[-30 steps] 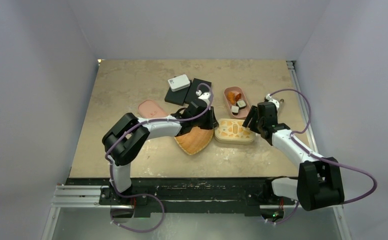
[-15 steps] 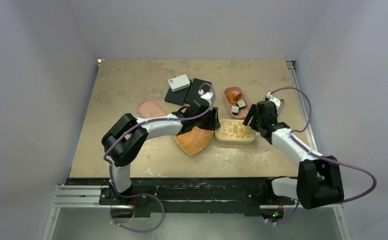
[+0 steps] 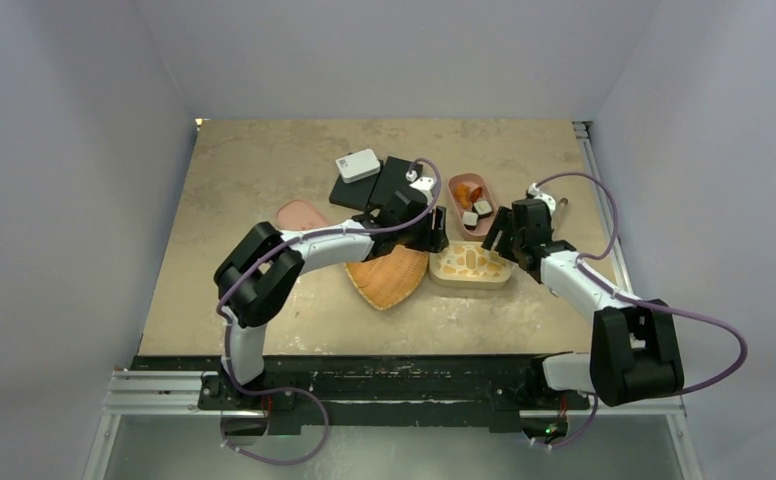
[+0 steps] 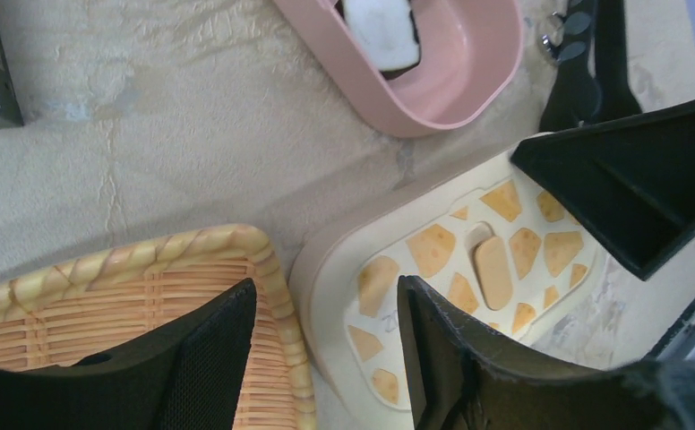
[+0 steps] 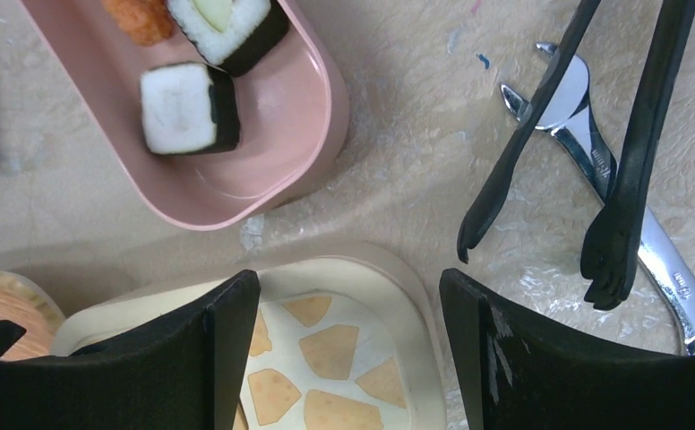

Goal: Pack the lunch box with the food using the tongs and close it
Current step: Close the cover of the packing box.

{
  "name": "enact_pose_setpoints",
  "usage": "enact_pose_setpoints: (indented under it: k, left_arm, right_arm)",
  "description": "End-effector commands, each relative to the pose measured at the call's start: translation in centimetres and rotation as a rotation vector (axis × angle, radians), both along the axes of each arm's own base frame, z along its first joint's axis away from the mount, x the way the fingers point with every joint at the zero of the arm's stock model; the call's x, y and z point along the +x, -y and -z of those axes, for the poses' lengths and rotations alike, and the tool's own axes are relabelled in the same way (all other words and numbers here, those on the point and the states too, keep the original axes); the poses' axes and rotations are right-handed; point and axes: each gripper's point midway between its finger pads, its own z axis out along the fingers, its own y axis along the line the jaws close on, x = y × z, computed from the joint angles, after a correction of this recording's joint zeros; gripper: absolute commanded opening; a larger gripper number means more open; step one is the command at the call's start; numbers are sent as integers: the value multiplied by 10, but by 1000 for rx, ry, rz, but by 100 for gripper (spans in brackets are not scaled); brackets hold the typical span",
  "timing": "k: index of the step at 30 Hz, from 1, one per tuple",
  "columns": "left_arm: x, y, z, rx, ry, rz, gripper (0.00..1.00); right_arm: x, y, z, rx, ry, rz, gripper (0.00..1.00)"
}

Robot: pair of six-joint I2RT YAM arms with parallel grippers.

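Observation:
The pink oval lunch box lies open with food in it: two dark white-filled rolls and an orange piece. Just in front of it lies a cream oval lid with an orange cheese print. My left gripper is open, one finger over the wicker tray and the other over the lid's left end. Over the lid's right end my right gripper stands open and holds nothing. The tongs lie on the table to its right, black ends toward me.
An orange wicker tray lies left of the cream lid. A silver wrench-like tool rests under the tongs. A flat pink lid lies at the left; black boxes and a white device sit behind.
My left gripper has opened but hardly moved, staying over the wicker tray and the cream lid's left end. The right gripper opened a little wider and edged forward.

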Motion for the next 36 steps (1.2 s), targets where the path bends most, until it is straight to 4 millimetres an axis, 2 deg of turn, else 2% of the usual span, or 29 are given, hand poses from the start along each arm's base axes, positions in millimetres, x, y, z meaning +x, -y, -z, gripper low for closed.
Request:
enact_pose_setpoints:
  k: [1,6,10,18,23,28,32,36]
  left_arm:
    - [-8,-2,13,37,-8,33,54]
    - [-20,-7,24,60,-27,54,52]
    - [-22,-11,26,72,-23,54,53]
    - [-15,-4,-16,8,41,49,59]
    - [-22,1,-25,-17,41,68,60]
    - [-38,-2,-4,50,-3,94,61]
    - [-46,-2,10,97,-12,101,61]
    - [-49,-7,24,163,-6,91,60]
  right_arm:
    - [-10,-6,10,25,-66,-23,77]
    - [-16,-6,6,32,-71,-16,77]
    - [-16,-3,4,25,-67,-5,77]
    - [-18,-1,-17,24,-52,10,80]
    - [-26,-9,-28,84,-42,1,84]
    - [-38,-2,-26,93,-75,83,95]
    - [-46,-3,-18,131,-95,130,97]
    - [-56,1,-1,148,-146,203,98]
